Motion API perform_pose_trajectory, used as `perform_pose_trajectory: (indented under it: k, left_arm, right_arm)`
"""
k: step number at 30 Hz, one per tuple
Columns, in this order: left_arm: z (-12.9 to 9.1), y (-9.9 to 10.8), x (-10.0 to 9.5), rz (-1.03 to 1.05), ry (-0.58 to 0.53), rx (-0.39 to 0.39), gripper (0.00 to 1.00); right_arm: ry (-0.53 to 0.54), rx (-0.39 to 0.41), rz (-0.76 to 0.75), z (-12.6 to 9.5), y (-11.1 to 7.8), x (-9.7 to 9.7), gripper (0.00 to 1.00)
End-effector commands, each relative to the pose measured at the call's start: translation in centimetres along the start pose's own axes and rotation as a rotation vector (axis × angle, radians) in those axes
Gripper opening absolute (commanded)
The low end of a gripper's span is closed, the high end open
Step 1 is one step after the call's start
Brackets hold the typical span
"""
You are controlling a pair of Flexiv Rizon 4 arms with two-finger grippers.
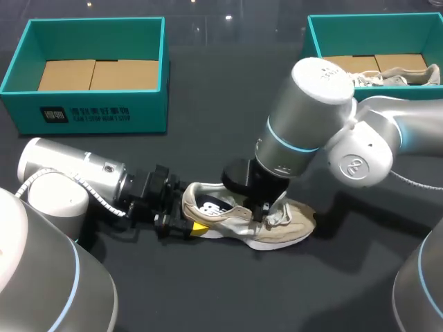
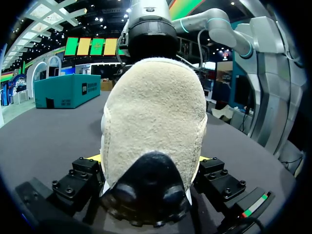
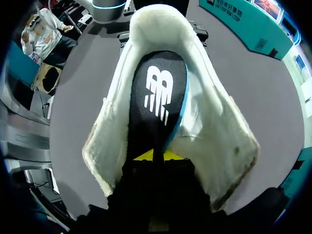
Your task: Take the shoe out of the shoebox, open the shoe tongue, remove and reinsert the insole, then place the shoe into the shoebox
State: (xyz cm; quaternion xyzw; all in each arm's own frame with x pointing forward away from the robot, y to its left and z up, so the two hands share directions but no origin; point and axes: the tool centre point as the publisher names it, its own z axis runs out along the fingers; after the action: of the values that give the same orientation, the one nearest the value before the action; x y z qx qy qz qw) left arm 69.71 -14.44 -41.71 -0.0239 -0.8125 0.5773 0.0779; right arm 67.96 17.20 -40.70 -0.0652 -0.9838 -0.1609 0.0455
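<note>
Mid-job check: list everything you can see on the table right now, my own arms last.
shoe: one, beige with a white sole, middle of the table, toe toward my right.
insole: one, black with a white logo, inside that shoe.
left shoebox: one, teal, far left.
right shoebox: one, teal, far right.
cardboard: tan, on the floor of both boxes.
second shoe: one, pale, inside the right shoebox.
table: one, dark grey.
left gripper: yellow-tipped, shut on the shoe's heel.
right gripper: tips together at the insole inside the shoe; whether it pinches the insole, I cannot tell.
</note>
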Motion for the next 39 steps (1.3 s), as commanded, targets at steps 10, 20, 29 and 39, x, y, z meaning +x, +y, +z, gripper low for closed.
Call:
perform_pose_trajectory:
  k: [10, 20, 29, 39]
  left_arm:
    - [0.1, 0.2, -0.2, -0.001, -0.002, -0.002, 0.00]
    - [0.1, 0.2, -0.2, -0.001, -0.002, -0.002, 0.00]
    - [0.1, 0.2, -0.2, -0.001, -0.002, -0.002, 0.00]
    - [0.1, 0.2, -0.2, -0.001, -0.002, -0.002, 0.00]
  right_arm:
    - [0.003, -0.264, -0.176, -1.5, -0.6, -0.3, 0.00]
    - [0.013, -0.396, -0.256, -2.3, -1.8, -1.2, 0.00]
    - [0.022, -0.371, -0.361, -3.8, 0.6, -1.3, 0.00]
    - [0.042, -0.269, -0.439, -4.2, 4.1, -1.2, 0.00]
